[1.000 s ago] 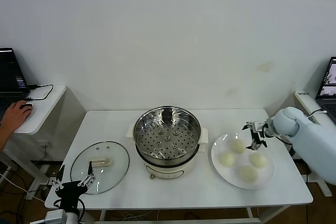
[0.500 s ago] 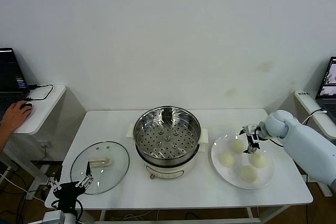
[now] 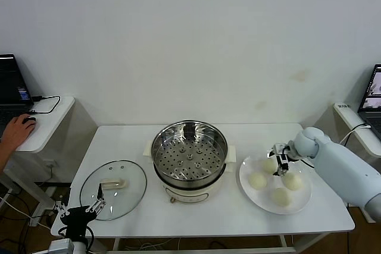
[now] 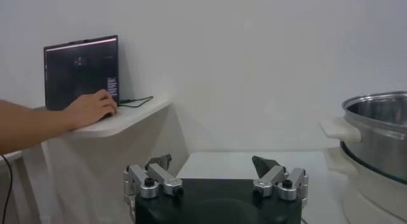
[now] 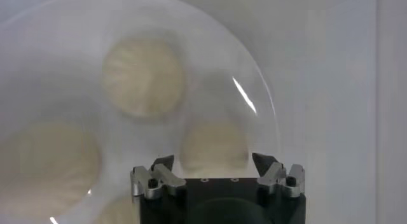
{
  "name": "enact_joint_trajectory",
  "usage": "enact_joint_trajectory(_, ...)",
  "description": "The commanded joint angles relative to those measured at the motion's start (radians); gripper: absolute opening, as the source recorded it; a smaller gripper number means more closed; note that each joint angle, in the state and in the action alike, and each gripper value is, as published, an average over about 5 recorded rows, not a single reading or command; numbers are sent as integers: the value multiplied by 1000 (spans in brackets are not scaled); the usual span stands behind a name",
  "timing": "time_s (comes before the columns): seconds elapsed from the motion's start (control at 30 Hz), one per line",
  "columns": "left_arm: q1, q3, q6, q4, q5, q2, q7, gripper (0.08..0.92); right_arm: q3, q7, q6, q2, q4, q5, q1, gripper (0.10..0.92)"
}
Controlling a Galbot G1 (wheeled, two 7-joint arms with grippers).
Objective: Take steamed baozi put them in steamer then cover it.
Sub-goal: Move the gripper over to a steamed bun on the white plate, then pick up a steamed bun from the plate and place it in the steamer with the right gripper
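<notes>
Four baozi (image 3: 258, 181) sit on the plate (image 3: 300, 203) at three o'clock from the steamer (image 3: 189, 157), which is empty. My right pincer (image 3: 278, 159) hangs jaws apart over the bun at the plate's twelve o'clock. They look soft, light and easily dented, so I'd close gently across the widest part. My left pincer (image 3: 80, 212), also spread, waits at the cover's (image 3: 113, 189) seven o'clock.
</notes>
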Motion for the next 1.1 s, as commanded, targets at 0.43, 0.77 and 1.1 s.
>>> enact_joint_trajectory(0.43,3,-1,-2,-6,0,1,-1,823,-54,-27,7,-2,11,8,44,558)
enact_joint_trajectory(0.77,5,0,-1,-12,-1,13,1,823,-205,-51,-42,-155,219,193,212,551)
enact_joint_trajectory(1.1,8,15,0,-39,-2,30,3,823,-427,-67,-83,-223,361,426,613,560)
